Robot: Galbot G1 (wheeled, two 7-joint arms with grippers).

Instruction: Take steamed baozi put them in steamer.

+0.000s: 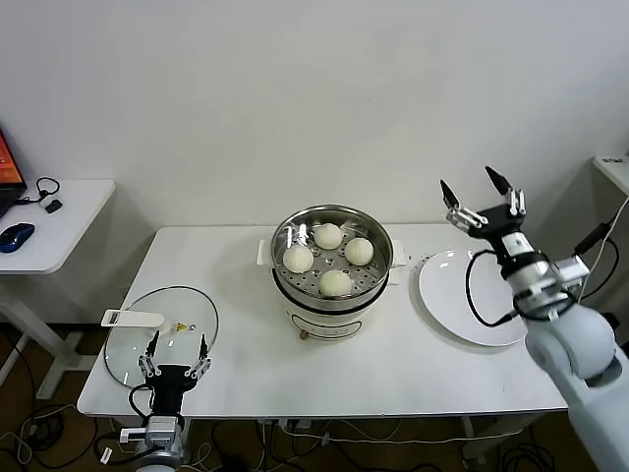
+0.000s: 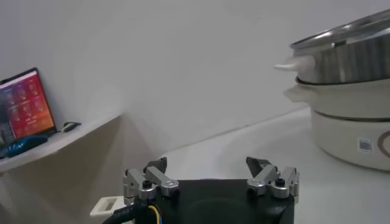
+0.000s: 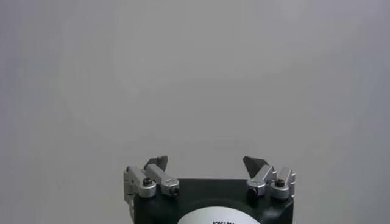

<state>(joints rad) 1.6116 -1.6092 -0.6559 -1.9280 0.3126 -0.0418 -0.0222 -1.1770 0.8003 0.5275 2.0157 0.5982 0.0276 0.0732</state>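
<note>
Several off-white baozi (image 1: 328,236) lie inside the shiny steel steamer (image 1: 377,234) on its white pot base at the table's middle. The steamer's side also shows in the left wrist view (image 2: 347,58). My right gripper (image 1: 474,188) is open and empty, raised above the white plate (image 1: 447,290) to the steamer's right, and in the right wrist view (image 3: 206,163) it faces only the bare wall. My left gripper (image 1: 177,341) is open and empty, low at the table's front left edge by the glass lid; it also shows in the left wrist view (image 2: 207,164).
A round glass lid (image 1: 192,313) with a white handle lies flat at the table's front left. The white plate holds nothing. A side desk (image 1: 69,211) with a blue mouse and a laptop stands at the far left.
</note>
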